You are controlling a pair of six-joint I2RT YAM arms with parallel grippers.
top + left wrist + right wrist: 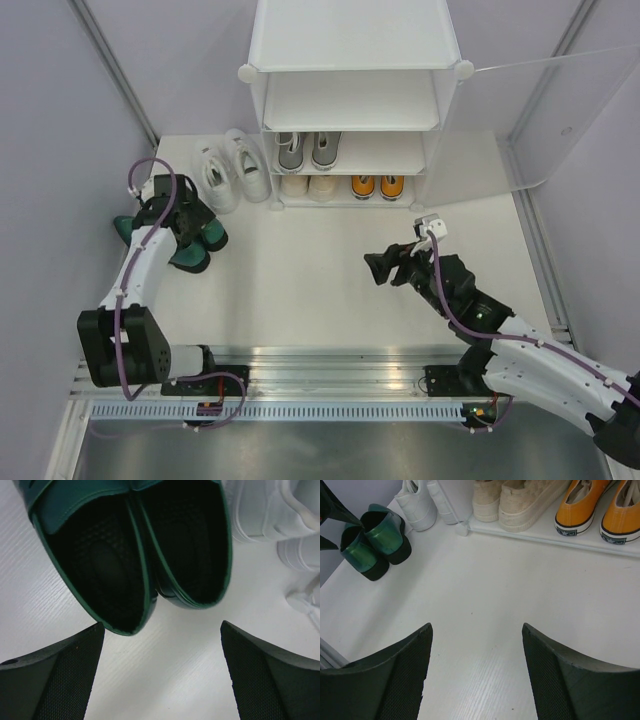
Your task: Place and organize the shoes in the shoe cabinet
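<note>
Left gripper (161, 626) fills the near edge of its wrist view: fingers spread fully, nothing held, hanging over the heels of the green shoes (100, 555). That pair sits on the table (300, 290), well left of the shoe cabinet (350, 40) and out in front of it. White sneakers (232, 170) stand just beside the cabinet's left wall, outside it. Inside: grey lace-ups (308, 150) on the shelf above the bottom one; on the bottom shelf, cream pair (520, 500) left, orange lace-ups (600, 510) right. Frosted door (540, 120) swung open on the cabinet's right. Right gripper (476, 627) in front of the cabinet, over bare table: fingers wide apart, empty.
</note>
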